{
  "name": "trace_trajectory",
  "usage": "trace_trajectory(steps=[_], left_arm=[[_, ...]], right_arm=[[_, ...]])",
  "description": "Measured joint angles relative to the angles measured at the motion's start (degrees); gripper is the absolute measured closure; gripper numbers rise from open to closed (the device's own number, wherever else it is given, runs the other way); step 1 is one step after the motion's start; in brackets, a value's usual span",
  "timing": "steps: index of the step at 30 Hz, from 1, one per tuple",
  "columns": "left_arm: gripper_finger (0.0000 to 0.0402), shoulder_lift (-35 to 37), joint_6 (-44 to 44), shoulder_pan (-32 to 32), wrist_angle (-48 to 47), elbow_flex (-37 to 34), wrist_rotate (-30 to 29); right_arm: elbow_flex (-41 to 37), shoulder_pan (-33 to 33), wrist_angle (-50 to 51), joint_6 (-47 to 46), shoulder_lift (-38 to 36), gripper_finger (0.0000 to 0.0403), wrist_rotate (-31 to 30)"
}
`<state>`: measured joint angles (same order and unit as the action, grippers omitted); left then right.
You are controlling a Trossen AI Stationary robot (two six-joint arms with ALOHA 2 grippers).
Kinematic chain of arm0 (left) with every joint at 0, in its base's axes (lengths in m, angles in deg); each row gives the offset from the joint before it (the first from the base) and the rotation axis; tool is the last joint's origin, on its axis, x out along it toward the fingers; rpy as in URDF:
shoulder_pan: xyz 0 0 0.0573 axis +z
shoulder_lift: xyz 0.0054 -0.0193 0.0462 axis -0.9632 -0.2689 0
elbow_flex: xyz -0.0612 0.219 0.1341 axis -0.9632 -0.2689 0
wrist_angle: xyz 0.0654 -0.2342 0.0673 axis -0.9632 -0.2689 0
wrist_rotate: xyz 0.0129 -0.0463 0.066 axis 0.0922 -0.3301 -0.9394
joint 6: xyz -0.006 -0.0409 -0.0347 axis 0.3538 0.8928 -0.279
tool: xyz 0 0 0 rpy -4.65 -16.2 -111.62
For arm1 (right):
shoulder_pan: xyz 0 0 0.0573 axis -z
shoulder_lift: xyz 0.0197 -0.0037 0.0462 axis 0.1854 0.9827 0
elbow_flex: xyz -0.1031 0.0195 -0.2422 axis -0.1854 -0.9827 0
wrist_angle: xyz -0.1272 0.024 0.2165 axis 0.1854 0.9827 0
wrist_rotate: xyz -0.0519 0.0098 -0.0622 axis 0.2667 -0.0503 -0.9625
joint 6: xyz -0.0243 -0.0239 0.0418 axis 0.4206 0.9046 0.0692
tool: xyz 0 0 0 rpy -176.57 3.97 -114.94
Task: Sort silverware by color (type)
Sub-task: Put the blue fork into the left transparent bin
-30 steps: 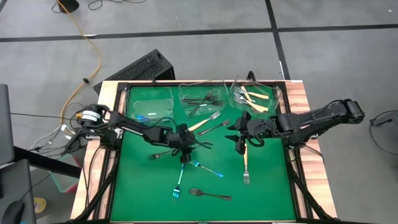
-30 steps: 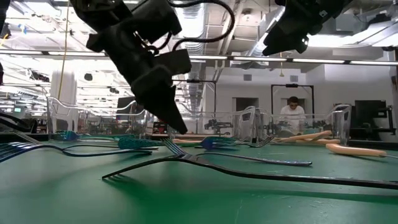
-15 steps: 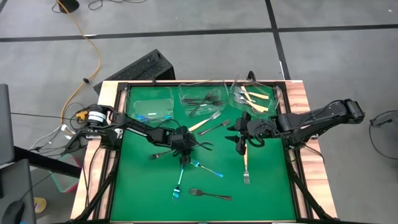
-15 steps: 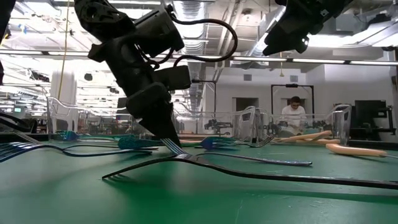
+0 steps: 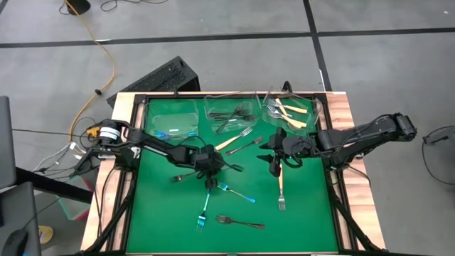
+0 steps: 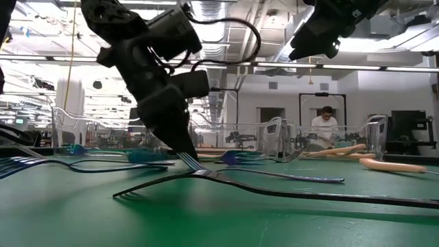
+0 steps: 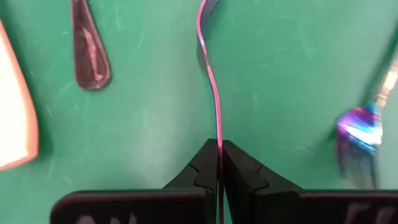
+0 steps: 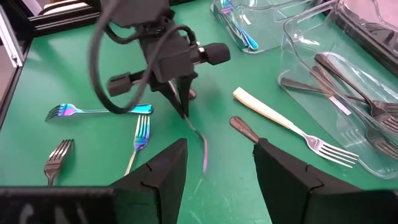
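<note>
Left pincer (image 5: 210, 169) is down on the green tabletop (image 5: 306, 213), fingers (image 7: 202, 171) clamped on the thin handle of a fork (image 7: 211, 81). In the left wrist view that handle runs as a slim pinkish line straight out from between the pads; exact colour kind hard to tell. In the low view the pincer tip (image 6: 180, 147) meets the mat right where a dark fork (image 6: 226, 182) arches up. Around it: an iridescent blue fork (image 5: 203, 206) lying lengthwise twd the near edge, a second blue fork (image 5: 237, 193) just to the right, a dark fork (image 5: 183, 176) on the left, another dark fork (image 5: 239, 222) nearer the front edge.

Right pincer (image 5: 274, 165) hangs above the mat, right of centre, fingers (image 8: 163, 171) apart, nothing betw. them. A cream-handled fork (image 5: 281, 190) lies just below it in the high view, tines twd the front edge. Betw. the two arms, a 2nd cream-handled fork (image 5: 233, 139) and a dark fork (image 5: 245, 146) lie side by side, angled.

Back edge, three clear tubs in a row: left tub (image 5: 173, 112) w/ a blue piece inside, middle tub (image 5: 220, 103) w/ dark forks, right tub (image 5: 315, 107) w/ cream-handled forks. Low view also shows a person (image 6: 323, 123) far off in the room behind.
</note>
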<state>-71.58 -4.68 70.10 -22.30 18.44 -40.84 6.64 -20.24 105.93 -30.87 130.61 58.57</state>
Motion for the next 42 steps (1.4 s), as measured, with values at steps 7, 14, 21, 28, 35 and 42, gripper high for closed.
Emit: trace_trajectory(steps=[7, 14, 21, 28, 35, 42], left_arm=[[0.0401, 5.6, -0.9, -0.2, 0.0, 0.0, -1.9], [0.0401, 14.1, -1.6, -1.9, -3.4, 0.0, -8.6], [0.0401, 25.2, -1.0, -3.3, -4.9, -2.4, -19.0], [0.0401, 37.3, 0.6, -3.5, 14.9, -13.0, -19.8], [0.0401, 43.2, -5.0, -3.5, 34.2, -20.1, -19.5], [0.0401, 46.1, -12.5, -1.9, 45.3, -20.5, -15.3]], right_arm=[[0.0, 0.8, -1.5, 0.0, 0.0, 0.0198, -0.2], [0.0, 0.8, -5.6, 1.0, 0.0, 0.0198, -0.2], [0.0, 0.5, -11.6, 5.7, 0.0, 0.0198, 0.0], [0.0, 0.4, -24.4, 13.3, 1.8, 0.0198, 0.1], [0.0, 3.6, -50.9, 15.9, 8.7, 0.0198, 0.1], [0.0, 3.5, -58.5, 13.4, 13.2, 0.0198, 0.2]])
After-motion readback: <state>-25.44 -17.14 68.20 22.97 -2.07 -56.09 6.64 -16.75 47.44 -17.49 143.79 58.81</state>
